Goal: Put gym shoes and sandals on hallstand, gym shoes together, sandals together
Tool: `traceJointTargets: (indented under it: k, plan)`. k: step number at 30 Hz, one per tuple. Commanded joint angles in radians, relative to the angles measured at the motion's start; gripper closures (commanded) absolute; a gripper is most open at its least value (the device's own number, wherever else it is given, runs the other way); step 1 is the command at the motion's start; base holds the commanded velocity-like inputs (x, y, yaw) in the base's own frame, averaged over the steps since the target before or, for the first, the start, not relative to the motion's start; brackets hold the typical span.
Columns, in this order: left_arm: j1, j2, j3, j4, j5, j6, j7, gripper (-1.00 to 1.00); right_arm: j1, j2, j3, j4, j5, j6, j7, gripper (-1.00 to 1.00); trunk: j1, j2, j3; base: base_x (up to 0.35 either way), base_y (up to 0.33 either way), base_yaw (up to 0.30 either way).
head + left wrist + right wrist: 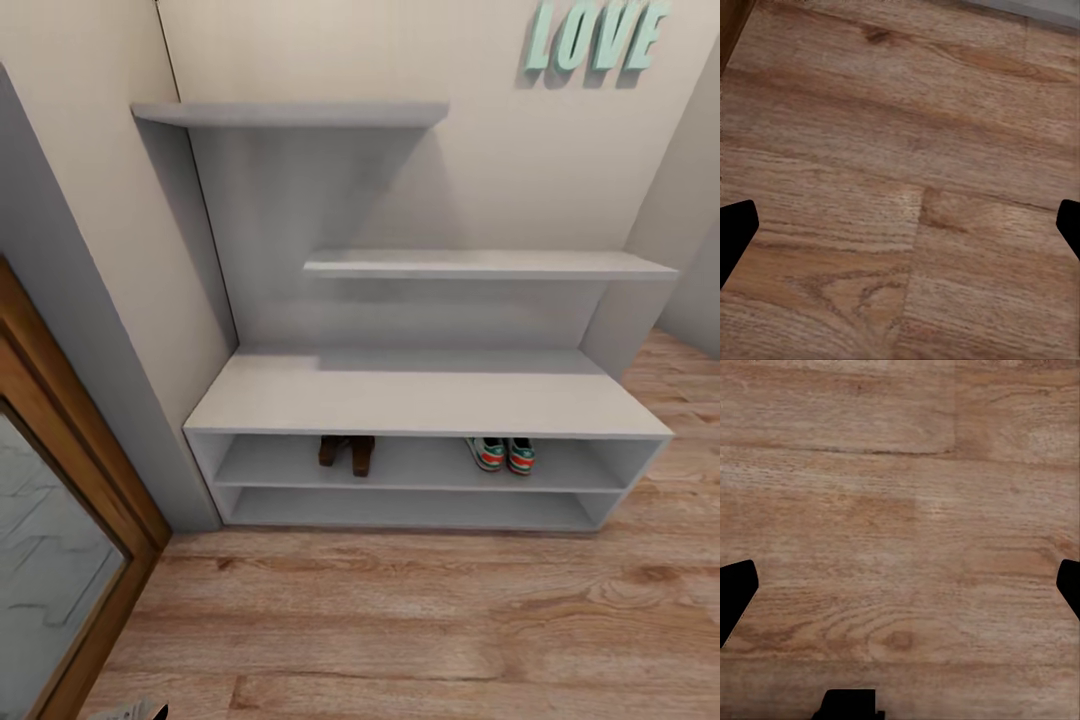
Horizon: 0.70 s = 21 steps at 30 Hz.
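The pale grey hallstand (pixel 420 400) stands against the wall ahead in the head view. On its upper open shelf the two dark brown sandals (pixel 346 453) stand side by side at the left. The two white-and-green gym shoes (pixel 502 454) sit side by side further right on that same shelf. My left gripper (pixel 900 229) is open over bare corridor floor (pixel 900 150), its dark fingertips (pixel 736 229) at the frame's sides. My right gripper (pixel 900 589) is open too, above plain planks (pixel 900 510) with nothing between its fingers.
A wood-framed mirror or door (pixel 60 540) leans at the left beside a grey wall post (pixel 90 360). Green LOVE letters (pixel 595 35) hang on the wall. The rack's bench top, lower shelf (pixel 410 508) and stepped wall shelves (pixel 480 264) hold nothing.
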Motion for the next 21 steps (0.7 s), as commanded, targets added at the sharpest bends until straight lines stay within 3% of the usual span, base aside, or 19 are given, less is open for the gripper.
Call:
traceJointTargets:
  k: [1, 12, 21]
  plan:
    - [-0.001, 0.000, 0.008, 0.001, -0.005, -0.002, -0.008, -1.00, -0.001, 0.003, 0.001, 0.001, -0.003, -0.003, 0.004, -1.00, -0.004, 0.007, 0.002, 0.000, 0.000, 0.000]
    - [-0.001, 0.000, 0.007, 0.004, -0.005, -0.004, -0.008, -1.00, 0.000, 0.052, 0.000, -0.003, -0.008, -0.003, 0.004, -1.00, -0.046, 0.084, 0.037, 0.000, 0.000, 0.000]
    - [-0.001, 0.000, 0.008, 0.004, -0.004, -0.004, -0.008, -1.00, -0.001, 0.070, -0.001, -0.001, -0.006, -0.003, 0.004, -1.00, -0.081, 0.147, 0.065, 0.000, 0.000, 0.000]
